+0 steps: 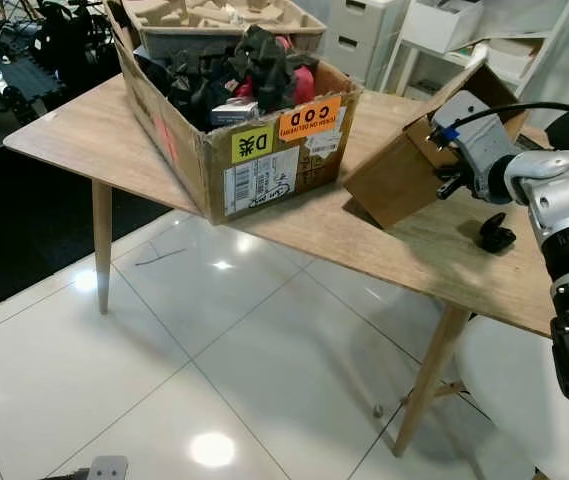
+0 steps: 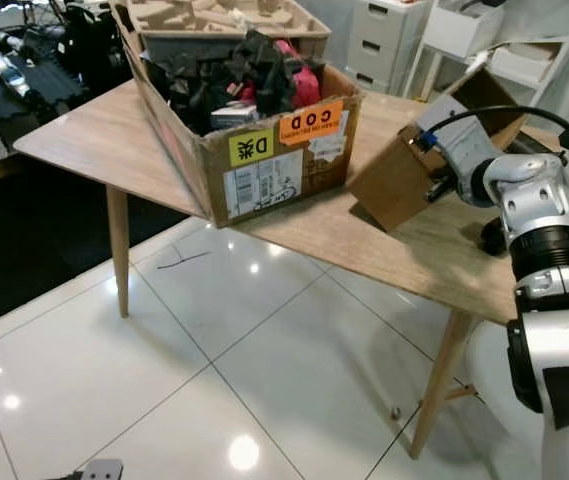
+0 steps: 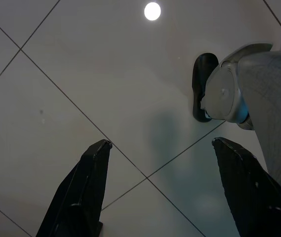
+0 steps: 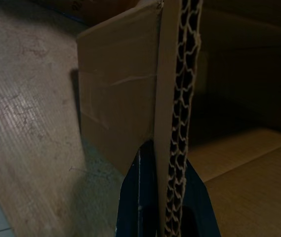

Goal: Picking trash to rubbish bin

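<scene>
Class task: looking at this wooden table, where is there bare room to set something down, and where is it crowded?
Bare: the table corner left of the big box, and the front strip below the small box. Crowded: around the right claw gripping that box's wall, beside a black object.

You see a pale wood-grain worktop (image 1: pixel 94 140) | brown cardboard box (image 1: pixel 404 175) | orange and yellow stickers on the large carton (image 1: pixel 264 165) | glossy white floor tiles (image 1: pixel 164 370).

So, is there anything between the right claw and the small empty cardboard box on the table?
Nothing visible: the right claw is already shut on a wall of the small cardboard box, which sits tilted on the table.
</scene>
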Motion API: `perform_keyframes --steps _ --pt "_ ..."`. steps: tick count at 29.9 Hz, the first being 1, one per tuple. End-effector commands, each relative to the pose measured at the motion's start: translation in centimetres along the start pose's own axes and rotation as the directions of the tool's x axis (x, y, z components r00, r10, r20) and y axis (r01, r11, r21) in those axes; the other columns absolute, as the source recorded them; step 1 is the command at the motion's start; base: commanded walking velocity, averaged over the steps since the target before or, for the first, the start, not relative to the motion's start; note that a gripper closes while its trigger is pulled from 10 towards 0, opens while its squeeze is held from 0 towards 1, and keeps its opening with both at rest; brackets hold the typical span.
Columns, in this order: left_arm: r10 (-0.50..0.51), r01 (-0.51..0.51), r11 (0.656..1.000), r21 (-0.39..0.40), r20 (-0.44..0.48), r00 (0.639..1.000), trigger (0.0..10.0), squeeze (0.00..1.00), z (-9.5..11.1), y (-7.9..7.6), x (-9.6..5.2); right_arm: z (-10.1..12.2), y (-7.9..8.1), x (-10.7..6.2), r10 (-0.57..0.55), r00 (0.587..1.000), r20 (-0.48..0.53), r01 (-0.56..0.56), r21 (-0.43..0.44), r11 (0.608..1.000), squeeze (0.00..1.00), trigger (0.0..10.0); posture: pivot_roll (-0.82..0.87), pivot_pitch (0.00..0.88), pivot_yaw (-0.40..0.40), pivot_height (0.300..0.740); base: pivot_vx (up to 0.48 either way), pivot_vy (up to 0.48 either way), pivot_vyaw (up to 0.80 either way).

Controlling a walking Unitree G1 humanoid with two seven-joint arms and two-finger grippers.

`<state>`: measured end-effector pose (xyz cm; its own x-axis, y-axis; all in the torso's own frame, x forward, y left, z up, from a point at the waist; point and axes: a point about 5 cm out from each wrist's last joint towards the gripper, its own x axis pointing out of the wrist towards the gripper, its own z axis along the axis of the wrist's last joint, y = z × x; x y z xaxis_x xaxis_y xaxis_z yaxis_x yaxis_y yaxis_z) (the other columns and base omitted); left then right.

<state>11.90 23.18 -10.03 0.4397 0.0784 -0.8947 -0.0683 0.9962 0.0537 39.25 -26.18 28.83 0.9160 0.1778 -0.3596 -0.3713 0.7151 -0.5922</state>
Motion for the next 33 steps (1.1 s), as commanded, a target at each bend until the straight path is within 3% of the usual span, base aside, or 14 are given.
perform_keyframes --steps 1,4,6,9,11,13,15,27,28,29,30,31,33 --pt "-0.006 0.005 1.0 -0.018 -0.034 0.999 10.0 0.0 -1.1 -0.2 -0.1 0.4 -0.2 -0.5 0.013 1.0 0.01 -0.013 -0.031 0.999 0.0 10.0 0.01 0.097 -0.035 0.74 0.0 0.0 0.0" --pt "-0.007 0.006 1.0 -0.016 -0.035 0.999 10.0 0.0 -1.1 -0.2 -0.1 0.5 0.0 -0.5 0.049 0.999 0.007 -0.049 -0.047 0.998 0.0 10.0 0.01 0.099 -0.036 0.74 0.0 0.0 0.0" --pt "-0.006 0.006 1.0 -0.014 -0.036 0.999 10.0 0.0 -1.1 -0.2 -0.2 0.5 0.5 -0.5 0.1 0.995 0.011 -0.097 -0.132 0.986 0.0 10.0 0.0 0.101 -0.036 0.74 0.0 0.0 0.0" --pt "-0.006 0.005 1.0 -0.014 -0.036 0.999 10.0 0.0 -1.2 -0.2 -0.2 0.5 0.8 -0.6 0.124 0.992 0.008 -0.12 -0.177 0.977 0.0 10.0 0.0 0.101 -0.036 0.74 0.0 0.0 0.0" --pt "-0.005 0.005 1.0 -0.016 -0.038 0.999 10.0 0.0 -1.3 -0.1 -0.2 0.2 1.1 -0.5 0.144 0.989 -0.033 -0.148 -0.237 0.96 0.0 10.0 0.01 0.105 -0.034 0.74 0.0 0.0 0.0" --pt "-0.005 0.005 1.0 -0.016 -0.038 0.999 10.0 0.0 -1.3 -0.1 -0.2 0.2 1.1 -0.5 0.144 0.989 -0.033 -0.148 -0.237 0.96 0.0 10.0 0.01 0.105 -0.034 0.74 0.0 0.0 0.0" --pt "-0.007 0.006 1.0 -0.018 -0.039 0.999 10.0 0.0 -1.3 -0.1 -0.2 -0.4 0.8 -0.5 0.106 0.989 -0.102 -0.13 -0.28 0.951 0.0 10.0 0.01 0.106 -0.034 0.74 0.0 0.0 0.0" --pt "-0.011 0.011 1.0 -0.018 -0.037 0.999 10.0 0.0 -1.2 -0.2 -0.2 -0.9 -0.1 -0.9 0.057 0.99 -0.129 -0.084 -0.215 0.973 0.0 10.0 0.01 0.109 -0.034 0.74 0.0 0.0 0.0" --pt "-0.011 0.011 1.0 -0.019 -0.036 0.999 10.0 0.0 -1.2 -0.2 -0.2 -0.9 -0.2 -0.9 0.05 0.99 -0.129 -0.077 -0.212 0.974 0.11 10.0 0.01 0.11 -0.035 0.74 0.0 0.0 0.0" --pt "-0.011 0.011 1.0 -0.02 -0.036 0.999 10.0 0.0 -1.2 -0.2 -0.2 -0.9 -0.4 -1.0 0.04 0.991 -0.127 -0.066 -0.208 0.976 0.84 10.0 0.01 0.108 -0.035 0.74 0.0 0.0 0.0" --pt "-0.011 0.011 1.0 -0.02 -0.036 0.999 10.0 0.0 -1.2 -0.2 -0.2 -0.9 -0.4 -1.0 0.04 0.991 -0.127 -0.066 -0.208 0.976 0.84 10.0 0.01 0.108 -0.035 0.74 0.0 0.0 0.0" --pt "-0.011 0.011 1.0 -0.021 -0.035 0.999 10.0 0.0 -1.2 -0.2 -0.2 -0.9 -0.5 -1.0 0.033 0.992 -0.125 -0.058 -0.206 0.977 1.0 10.0 0.01 0.108 -0.035 0.74 0.0 0.0 0.0" --pt "-0.011 0.011 1.0 -0.022 -0.036 0.999 10.0 0.0 -1.2 -0.2 -0.2 -0.7 -0.6 -0.9 0.023 0.994 -0.109 -0.045 -0.201 0.979 1.0 10.0 0.01 0.108 -0.034 0.74 0.0 0.0 0.0"
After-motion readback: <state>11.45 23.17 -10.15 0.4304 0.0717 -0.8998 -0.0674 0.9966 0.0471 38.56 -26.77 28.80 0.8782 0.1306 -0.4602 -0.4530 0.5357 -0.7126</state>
